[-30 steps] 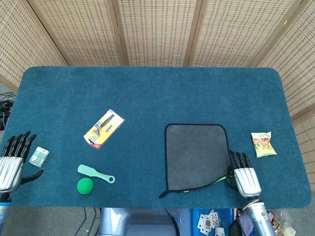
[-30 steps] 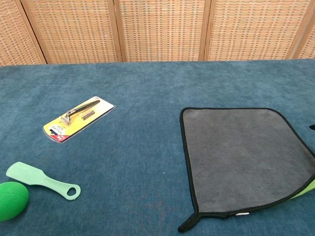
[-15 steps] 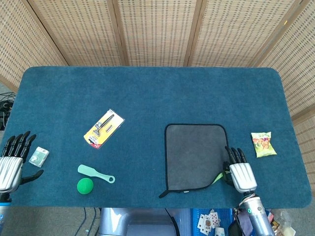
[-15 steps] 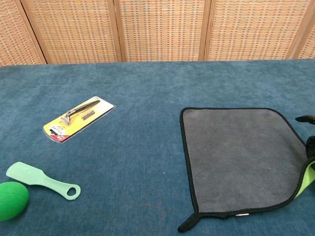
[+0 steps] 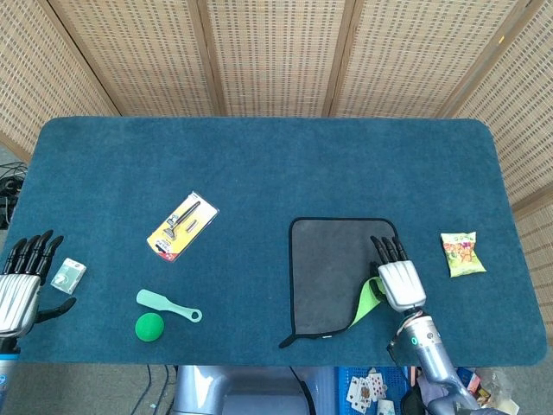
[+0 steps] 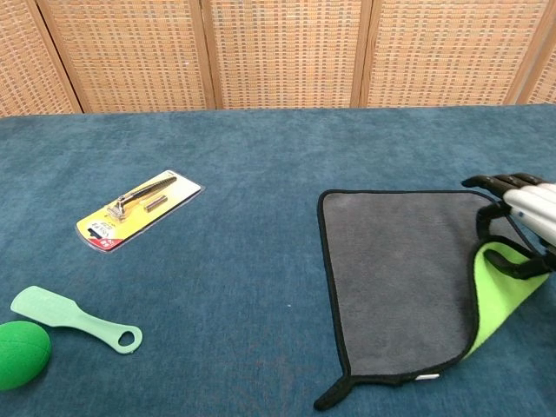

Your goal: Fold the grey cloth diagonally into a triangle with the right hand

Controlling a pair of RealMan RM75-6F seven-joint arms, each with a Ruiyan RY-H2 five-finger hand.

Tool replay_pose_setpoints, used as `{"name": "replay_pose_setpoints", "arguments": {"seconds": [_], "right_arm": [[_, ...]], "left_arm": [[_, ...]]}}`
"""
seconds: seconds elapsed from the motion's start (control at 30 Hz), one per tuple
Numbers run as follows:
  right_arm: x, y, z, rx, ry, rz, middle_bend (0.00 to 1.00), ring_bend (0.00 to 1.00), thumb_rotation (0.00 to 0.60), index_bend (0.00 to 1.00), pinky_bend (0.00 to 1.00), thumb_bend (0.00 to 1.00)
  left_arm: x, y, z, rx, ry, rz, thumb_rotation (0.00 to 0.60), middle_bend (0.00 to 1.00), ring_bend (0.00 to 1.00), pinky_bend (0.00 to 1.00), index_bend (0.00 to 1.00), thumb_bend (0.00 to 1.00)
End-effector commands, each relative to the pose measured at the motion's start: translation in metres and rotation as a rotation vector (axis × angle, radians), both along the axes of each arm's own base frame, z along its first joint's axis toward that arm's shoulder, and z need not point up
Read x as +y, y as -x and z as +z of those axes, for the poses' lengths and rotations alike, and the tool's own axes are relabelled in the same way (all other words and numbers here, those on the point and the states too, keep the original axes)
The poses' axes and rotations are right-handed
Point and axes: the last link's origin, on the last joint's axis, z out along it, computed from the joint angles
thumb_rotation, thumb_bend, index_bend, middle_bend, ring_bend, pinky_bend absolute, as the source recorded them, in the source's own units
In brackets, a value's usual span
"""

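Mid-fold: right hand [image 5: 397,280] pinches the near-right corner of the grey cloth [image 5: 337,268] lying on the desk [image 5: 276,164], green underside showing, and next should carry that corner across to the far-left corner and release.

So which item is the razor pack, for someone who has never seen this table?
On the blue table, look at the left half, well away from the grey cloth. The razor pack lies flat and slanted, further back than the mint handled tool and green ball. It alone is a yellow card with a clear blister.
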Motion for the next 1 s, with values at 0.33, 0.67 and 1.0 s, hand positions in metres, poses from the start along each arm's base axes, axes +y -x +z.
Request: {"name": "replay_pose_setpoints", "arguments": {"seconds": [0.33,0.67,1.0], "right_arm": [[-0.039,-0.026,-0.012,0.028,0.003,0.004,0.08,0.00,0.600,0.57,0.00,0.57],[-0.049,-0.041,-0.027,0.028,-0.017,0.008,0.08,0.00,0.600,0.57,0.00,0.57],[-0.061,-0.054,-0.030,0.023,-0.016,0.021,0.08,0.00,0.600,0.57,0.00,0.57]], "left_arm": [[0.003,0.003,0.001,-0.006,0.003,0.014,0.600,0.00,0.00,0.00,0.00,0.06],[0.004,0.005,0.002,-0.015,0.003,0.021,0.600,0.00,0.00,0.00,0.00,0.06],[0.006,0.007,0.001,-0.017,0.008,0.032,0.600,0.00,0.00,0.00,0.00,0.06]]}}
